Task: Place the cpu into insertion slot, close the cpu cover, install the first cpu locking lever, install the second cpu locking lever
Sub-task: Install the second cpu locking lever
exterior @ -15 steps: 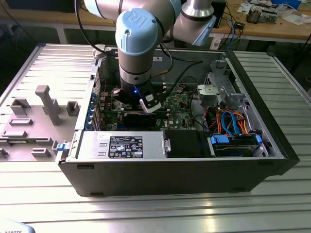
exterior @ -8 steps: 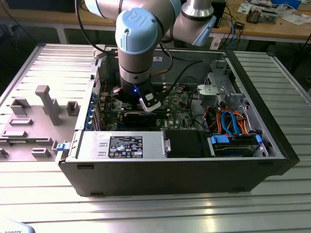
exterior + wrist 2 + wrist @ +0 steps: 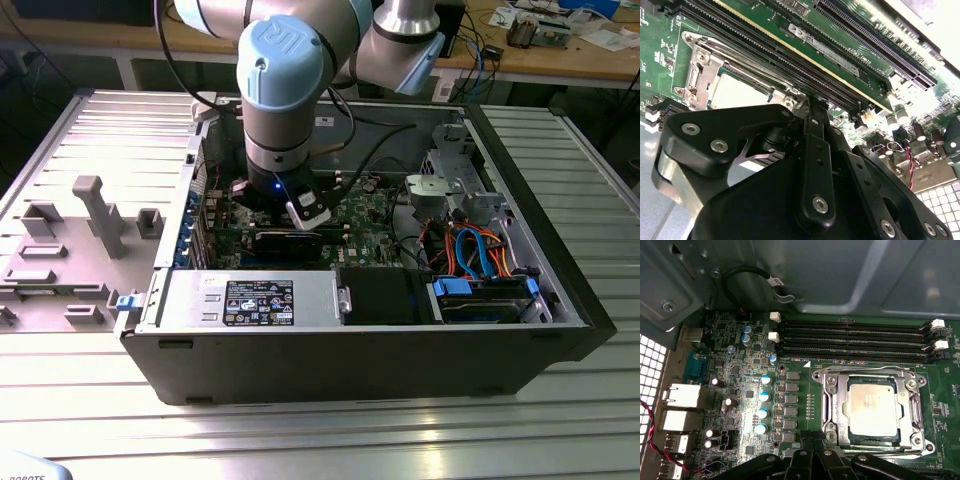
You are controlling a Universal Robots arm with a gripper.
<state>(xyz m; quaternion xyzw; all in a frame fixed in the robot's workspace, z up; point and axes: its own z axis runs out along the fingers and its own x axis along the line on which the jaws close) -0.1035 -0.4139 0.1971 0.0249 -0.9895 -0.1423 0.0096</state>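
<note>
**Chip seated in socket as arm hangs over board**

Chip first: the small flat square cpu with its silvery-grey metal top [image 3: 873,410] lies in the square metal-rimmed insertion slot [image 3: 831,405] on the green circuit board [image 3: 740,385], inside the open dark computer case [image 3: 350,365] on the ribbed metal table [image 3: 300,440]. The thin metal cover frame [image 3: 912,407] appears to lie around it. The black pincer [image 3: 810,107] hovers just beside the socket, its fingers [image 3: 812,130] drawn together on nothing. The chip looks light, stiff and fragile, best gripped by its edges; the frame is thin, stiff and probably slippery.
</note>
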